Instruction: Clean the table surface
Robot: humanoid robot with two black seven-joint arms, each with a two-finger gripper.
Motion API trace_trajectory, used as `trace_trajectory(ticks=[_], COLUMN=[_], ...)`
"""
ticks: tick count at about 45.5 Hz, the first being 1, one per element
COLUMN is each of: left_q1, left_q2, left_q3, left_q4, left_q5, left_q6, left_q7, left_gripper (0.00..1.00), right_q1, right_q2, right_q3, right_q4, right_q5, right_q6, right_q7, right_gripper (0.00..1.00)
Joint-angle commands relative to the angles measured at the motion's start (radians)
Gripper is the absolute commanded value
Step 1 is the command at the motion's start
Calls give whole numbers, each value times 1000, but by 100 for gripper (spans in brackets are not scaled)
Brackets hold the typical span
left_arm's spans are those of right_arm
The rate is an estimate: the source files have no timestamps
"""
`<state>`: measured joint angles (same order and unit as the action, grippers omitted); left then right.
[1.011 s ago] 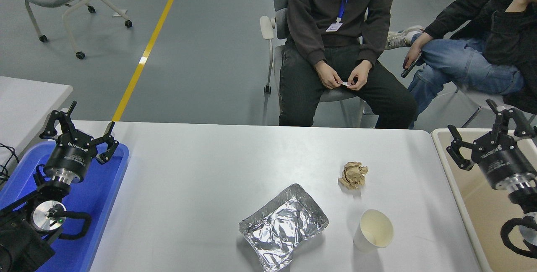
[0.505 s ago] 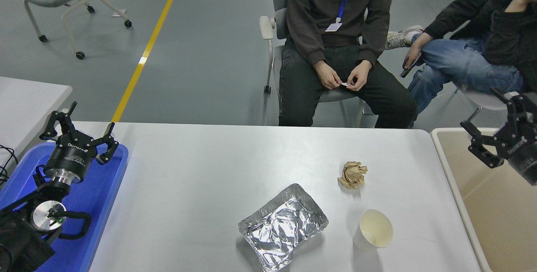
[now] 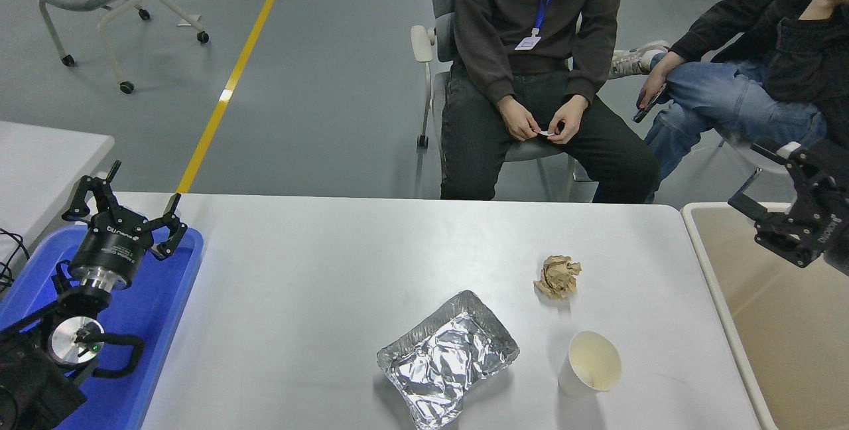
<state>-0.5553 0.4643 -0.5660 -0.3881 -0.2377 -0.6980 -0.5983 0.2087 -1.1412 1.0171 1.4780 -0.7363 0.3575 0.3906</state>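
Head view shows us the table surface (image 3: 318, 297), a wide grey-white top filling the lower middle of the frame, between a blue tray (image 3: 162, 304) at its left end and a beige bin (image 3: 789, 344) at its right end; on it we see a crumpled foil pouch (image 3: 448, 357) near the front edge, a white paper cup (image 3: 591, 363) just to its right, standing upright and open, and a crumpled brown paper ball (image 3: 558, 276) a little farther back, apart from both; we find the left gripper (image 3: 126, 208) parked above the blue tray at the lower left, its fingers spread and holding nothing; the right gripper (image 3: 776, 201) reaches in from the right edge above the far end of the beige bin, partly cut off by the frame, its fingers spread wide and empty, well apart from the three items; beyond the table's far edge we see two seated people, one with hands (image 3: 544, 123) together in the lap.
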Motion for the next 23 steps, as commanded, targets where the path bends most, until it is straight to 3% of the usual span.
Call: trace_trajectory(ticks=[1, 16, 23], left_q1=[0, 0, 0], left_q2=[0, 0, 0], left_q3=[0, 0, 0], left_q4=[0, 0, 0], left_q5=[0, 0, 0], left_q6=[0, 0, 0], left_q7=[0, 0, 0], left_gripper=[100, 100, 100], right_q1=[51, 112, 170], right_q2=[-29, -31, -26], right_q3=[3, -6, -6], right_q4=[33, 51, 53], right_q5=[-129, -205, -216], right_q6=[210, 507, 515], right_q7=[2, -10, -18], right_gripper=[99, 99, 99])
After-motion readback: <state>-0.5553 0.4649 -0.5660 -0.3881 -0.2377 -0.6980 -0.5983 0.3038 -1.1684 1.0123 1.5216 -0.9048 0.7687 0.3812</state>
